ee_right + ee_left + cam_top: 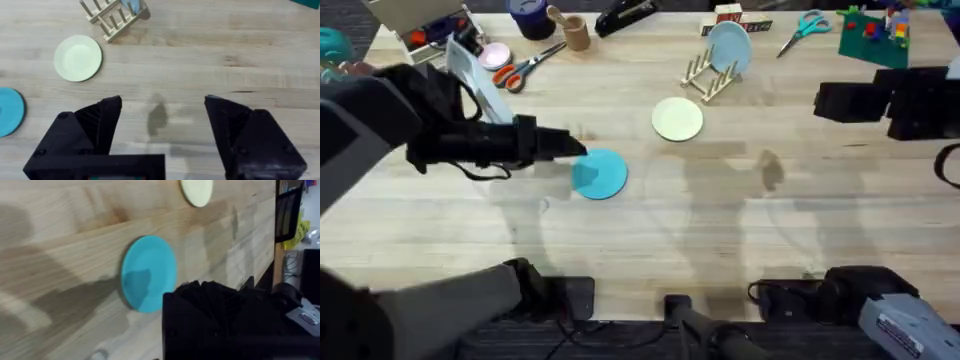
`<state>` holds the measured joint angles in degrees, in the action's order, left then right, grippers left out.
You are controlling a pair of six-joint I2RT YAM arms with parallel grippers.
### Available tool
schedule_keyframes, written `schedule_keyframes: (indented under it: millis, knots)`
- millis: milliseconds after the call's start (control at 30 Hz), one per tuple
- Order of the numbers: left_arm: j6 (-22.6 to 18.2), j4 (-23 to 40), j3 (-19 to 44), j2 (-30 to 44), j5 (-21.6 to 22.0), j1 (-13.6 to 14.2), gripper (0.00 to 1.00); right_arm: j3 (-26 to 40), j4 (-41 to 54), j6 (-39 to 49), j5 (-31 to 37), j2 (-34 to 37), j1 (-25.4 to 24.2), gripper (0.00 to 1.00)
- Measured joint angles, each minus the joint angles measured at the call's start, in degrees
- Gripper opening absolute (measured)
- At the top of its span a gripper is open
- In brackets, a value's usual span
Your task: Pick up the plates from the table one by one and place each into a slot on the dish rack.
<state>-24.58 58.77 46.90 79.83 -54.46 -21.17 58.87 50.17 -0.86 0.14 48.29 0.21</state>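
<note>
Now the left gripper (582, 152) is hovering at the teal plate (599, 174) lying flat on the tabletop (720, 230); I cannot tell its fingers' state; next, I judge, comes gripping the rim; the right fingers (90, 131) are gaping apart.

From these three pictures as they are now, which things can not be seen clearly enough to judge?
- Left pincer: overhead, its tips blur dark over the turquoise plate; open or shut, touching or not, cannot be told. In the left wrist view a black mass hides the plate's near edge.
- Dish rack: cut off by the right wrist view's edge.
- Sky-blue plate in the rack: overhead, its slot is too small to tell.
- Right pincer: open over bare table.
</note>
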Motion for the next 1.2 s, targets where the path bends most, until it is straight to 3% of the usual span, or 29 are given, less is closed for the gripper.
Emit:
schedule_keyframes:
  millis: [267,900,1067,1200]
  knots:
    - [-3.25,-0.80,-3.04,5.02,0.07,-4.28,0.042,0.00,0.00,0.00,0.00,-0.02,0.00,0.996]
    - [-6.97,-5.02,-3.51,17.24,0.66,-4.27,0.043,0.00,0.00,0.00,0.00,0.00,0.00,0.996]
    - [-6.39,-6.19,-3.79,17.32,0.76,-4.27,0.043,0.00,0.00,0.00,0.00,0.00,0.00,0.996]
    - [-3.39,-9.20,-3.79,17.32,1.80,-4.26,0.042,0.00,0.00,0.00,0.00,0.00,0.00,0.996]
